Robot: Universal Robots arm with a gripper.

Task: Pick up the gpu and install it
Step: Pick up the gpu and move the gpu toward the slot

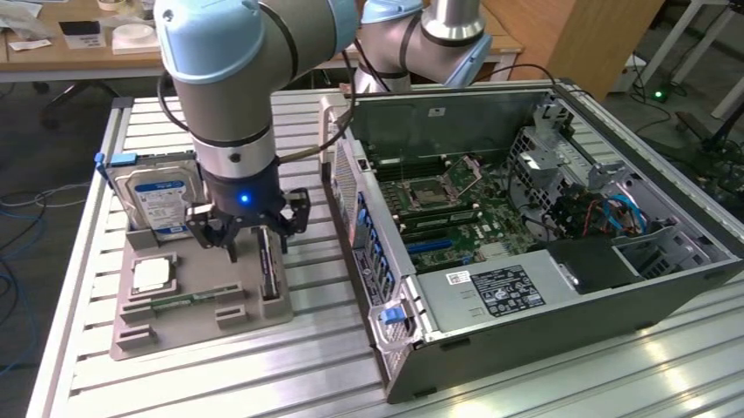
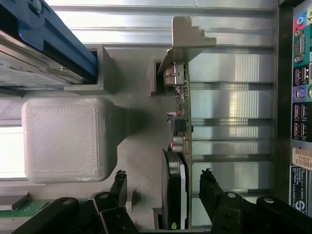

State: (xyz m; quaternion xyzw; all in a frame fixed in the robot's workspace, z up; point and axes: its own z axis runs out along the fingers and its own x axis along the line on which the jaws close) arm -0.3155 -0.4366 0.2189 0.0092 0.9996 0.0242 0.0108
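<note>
The gpu [image 1: 271, 277] stands on edge as a dark slab in a slot of the grey holder [image 1: 174, 326], on the side nearest the computer case. In the wrist view the gpu [image 2: 181, 122] shows its green board edge, a silver bracket and a black cooler. My gripper [image 1: 253, 237] hangs just above it, open. In the wrist view my gripper [image 2: 164, 184] straddles the card's cooler end. One of its black fingers [image 2: 119, 183] stands on either side of the card, with a gap between each finger and the card.
The open computer case [image 1: 524, 218] lies at the exterior view's right, with its motherboard exposed and its rear panel [image 2: 300, 97] close to the holder. A blue-labelled hard drive [image 1: 160, 198], a processor [image 1: 152, 274] and a memory stick [image 1: 186, 301] also sit in the holder. Ribbed metal table [image 1: 314, 366] below.
</note>
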